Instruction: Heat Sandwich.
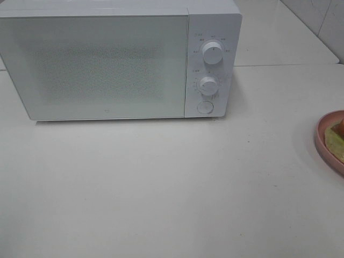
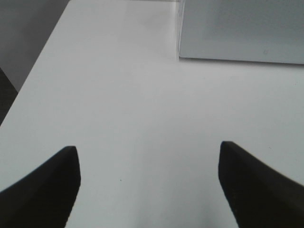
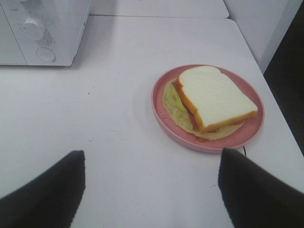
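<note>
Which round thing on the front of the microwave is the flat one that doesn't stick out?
The lowest one, at the bottom of the microwave. It is a flat button, while the top knob and middle knob stick out.

Of the robot's body, only the fingers of the two grippers are seen, and only in the wrist views. For the left gripper (image 2: 148, 183), two black fingers (image 2: 42, 190) are shown, each narrowing to a rounded tip, with a matte, plain surface. The right gripper (image 3: 152, 187) is built the same way: two dark, matte fingers (image 3: 259, 192) with rounded tips. No cables, screws or markings can be made out on them.
</note>
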Robot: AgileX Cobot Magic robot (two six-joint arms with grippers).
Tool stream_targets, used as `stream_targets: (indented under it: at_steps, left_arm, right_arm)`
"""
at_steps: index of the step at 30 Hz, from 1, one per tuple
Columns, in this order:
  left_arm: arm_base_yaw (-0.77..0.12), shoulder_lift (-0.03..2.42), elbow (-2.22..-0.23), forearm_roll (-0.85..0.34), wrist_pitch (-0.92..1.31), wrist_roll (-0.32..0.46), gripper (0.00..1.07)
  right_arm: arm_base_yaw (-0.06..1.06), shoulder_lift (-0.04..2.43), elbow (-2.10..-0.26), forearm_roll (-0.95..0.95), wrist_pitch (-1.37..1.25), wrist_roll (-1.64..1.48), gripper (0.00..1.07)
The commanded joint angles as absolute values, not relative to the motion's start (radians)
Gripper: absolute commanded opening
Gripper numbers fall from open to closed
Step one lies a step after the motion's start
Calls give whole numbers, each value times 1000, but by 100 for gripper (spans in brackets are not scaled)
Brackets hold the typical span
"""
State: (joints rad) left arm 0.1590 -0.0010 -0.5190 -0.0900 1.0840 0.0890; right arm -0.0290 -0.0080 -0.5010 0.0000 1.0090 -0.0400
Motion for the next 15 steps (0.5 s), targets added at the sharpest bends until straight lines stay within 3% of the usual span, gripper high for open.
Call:
stream_targets:
  at_steps: [1,15]
  left_arm:
    - [161,-28,-516,-94,1070,82,76]
    - [161,-28,-516,-92,1069,78,76]
  right_arm:
    - [-34,-30,-500,0,997,-36,75]
    - [-34,-28,-500,0,997,-36,75]
